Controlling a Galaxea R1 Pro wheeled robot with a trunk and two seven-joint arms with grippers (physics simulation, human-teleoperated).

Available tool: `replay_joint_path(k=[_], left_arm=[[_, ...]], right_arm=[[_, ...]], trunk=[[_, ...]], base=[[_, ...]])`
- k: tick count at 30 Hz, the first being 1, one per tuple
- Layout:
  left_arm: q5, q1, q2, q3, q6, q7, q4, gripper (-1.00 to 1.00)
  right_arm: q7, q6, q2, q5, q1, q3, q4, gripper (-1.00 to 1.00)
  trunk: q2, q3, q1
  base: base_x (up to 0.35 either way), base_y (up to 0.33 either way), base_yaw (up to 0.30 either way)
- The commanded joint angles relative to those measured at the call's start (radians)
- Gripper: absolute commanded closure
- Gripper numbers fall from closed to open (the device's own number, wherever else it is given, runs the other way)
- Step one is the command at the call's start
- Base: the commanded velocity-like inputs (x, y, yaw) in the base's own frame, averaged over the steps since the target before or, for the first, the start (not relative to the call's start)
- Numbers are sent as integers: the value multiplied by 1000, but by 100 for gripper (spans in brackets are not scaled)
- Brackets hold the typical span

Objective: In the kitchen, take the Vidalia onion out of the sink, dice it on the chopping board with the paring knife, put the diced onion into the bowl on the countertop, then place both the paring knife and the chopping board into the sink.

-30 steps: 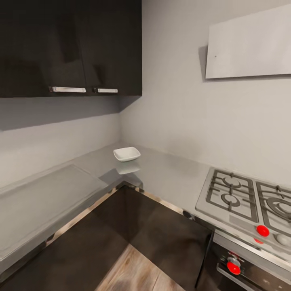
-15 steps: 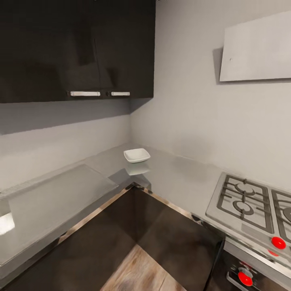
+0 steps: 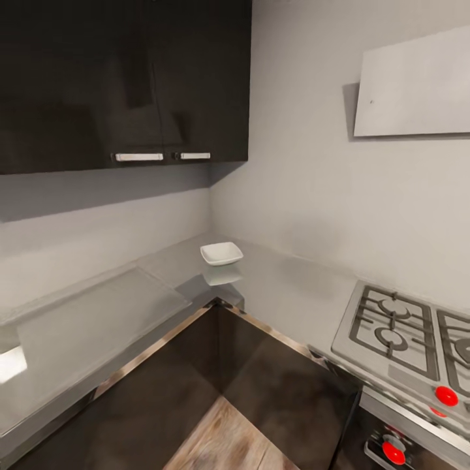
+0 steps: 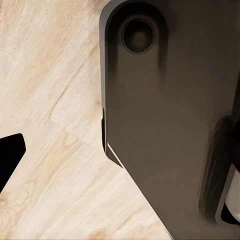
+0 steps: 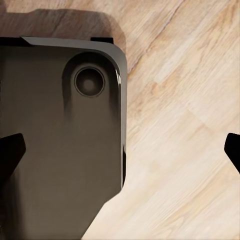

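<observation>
Head view is looking at an L-shaped kitchen corner: the grey countertop surface (image 3: 287, 294) is wrapping round the corner, and the white bowl (image 3: 221, 253) is sitting on it right at the back of the corner, upright, with its reflection showing just in front. Dark wall cabinets (image 3: 124, 78) are hanging above on the left, a gas hob (image 3: 405, 333) with red knobs (image 3: 446, 395) is sitting off to the right, and a strip of wooden floor (image 3: 225, 440) is showing between the dark base cabinets.

Left wrist view is pointing straight down at the pale wood floor (image 4: 50, 100), with the robot's dark base (image 4: 170, 115) underneath. One dark fingertip (image 4: 9, 155) is poking in at the edge, so honestly can't tell if the left fingers are apart or together.

Right wrist view is also hanging downward over floor and base (image 5: 60, 145). Its fingers (image 5: 10, 152) are showing at opposite edges of the picture, spread wide apart, holding nothing.
</observation>
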Motion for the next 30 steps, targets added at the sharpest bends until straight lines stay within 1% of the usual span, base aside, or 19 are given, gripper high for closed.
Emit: replay_joint_path(k=[1,30], left_arm=[[0,0,0,1,-1,-1,-2,-100],[0,1,0,1,-1,-1,-1,-100]], right_arm=[[0,-4,0,0,-1,0,2,-100],[0,-4,0,0,-1,2,2,-100]], trunk=[[7,2,-4],[210,93,-115]], base=[[0,0,0],[0,0,0]])
